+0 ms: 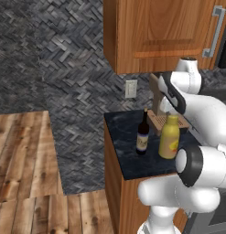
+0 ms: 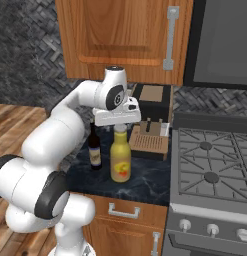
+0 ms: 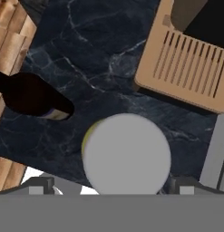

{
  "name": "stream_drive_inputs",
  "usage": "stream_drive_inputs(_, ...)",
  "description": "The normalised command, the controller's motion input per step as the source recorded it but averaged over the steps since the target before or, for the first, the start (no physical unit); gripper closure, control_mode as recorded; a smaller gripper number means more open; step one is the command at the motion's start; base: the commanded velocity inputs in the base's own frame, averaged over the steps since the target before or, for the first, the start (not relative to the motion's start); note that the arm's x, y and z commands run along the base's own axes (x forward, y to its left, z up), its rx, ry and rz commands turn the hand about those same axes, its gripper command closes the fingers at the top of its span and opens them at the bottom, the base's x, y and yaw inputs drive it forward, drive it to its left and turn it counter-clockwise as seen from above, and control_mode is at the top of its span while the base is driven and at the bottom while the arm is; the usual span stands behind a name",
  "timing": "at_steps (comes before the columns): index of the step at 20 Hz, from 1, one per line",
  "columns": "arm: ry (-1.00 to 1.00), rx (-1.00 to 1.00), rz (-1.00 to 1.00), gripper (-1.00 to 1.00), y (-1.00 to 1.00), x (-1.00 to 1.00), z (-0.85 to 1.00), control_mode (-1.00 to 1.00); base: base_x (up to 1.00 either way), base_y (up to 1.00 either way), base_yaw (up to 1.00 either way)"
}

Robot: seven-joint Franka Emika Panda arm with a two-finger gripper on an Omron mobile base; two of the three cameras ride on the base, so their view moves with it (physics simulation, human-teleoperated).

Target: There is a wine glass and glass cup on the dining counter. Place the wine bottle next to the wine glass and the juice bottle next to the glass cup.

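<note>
The stout yellow juice bottle (image 2: 120, 160) stands on the dark marbled tabletop (image 1: 128, 160) just right of the slim dark wine bottle (image 1: 142, 135), directly under the jaws, apparently apart; probably rigid, smooth and slippery, best gripped below its pale cap (image 3: 126, 153).

- A rendered home kitchen: wooden wall cabinets (image 2: 125, 35) with metal bar handles hang above a dark marbled kitchen counter (image 1: 128, 151) on a wooden cabinet base.
- A gas stove (image 2: 212, 165) with burner grates and front knobs stands to the right of the counter.
- A dark herringbone tile wall (image 1: 50, 59) carries a pale wall outlet (image 1: 131, 88); wood plank flooring (image 1: 23, 155) lies to the left.
- On the counter stand a wine bottle (image 1: 142, 133), a juice bottle (image 1: 169, 137) and a coffee machine with a slotted drip tray (image 3: 190, 63).
</note>
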Motion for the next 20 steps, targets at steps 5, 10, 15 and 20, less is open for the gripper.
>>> stream_drive_inputs(5, 0.08, 0.0, 0.01, -1.0, -0.05, -0.07, -0.17, -1.0, 0.0, 0.0, 0.0)
stream_drive_inputs(10, 0.04, 0.0, 0.0, -1.0, -0.1, -0.16, -0.16, -1.0, 0.0, 0.0, 0.0)
stream_drive_inputs(15, 0.0, -0.01, 0.0, -1.0, -0.11, -0.12, -0.07, -1.0, 0.0, 0.0, 0.0)
stream_drive_inputs(20, 0.0, -0.01, 0.0, -1.0, -0.01, -0.01, -0.02, -1.0, 0.0, 0.0, 0.0)
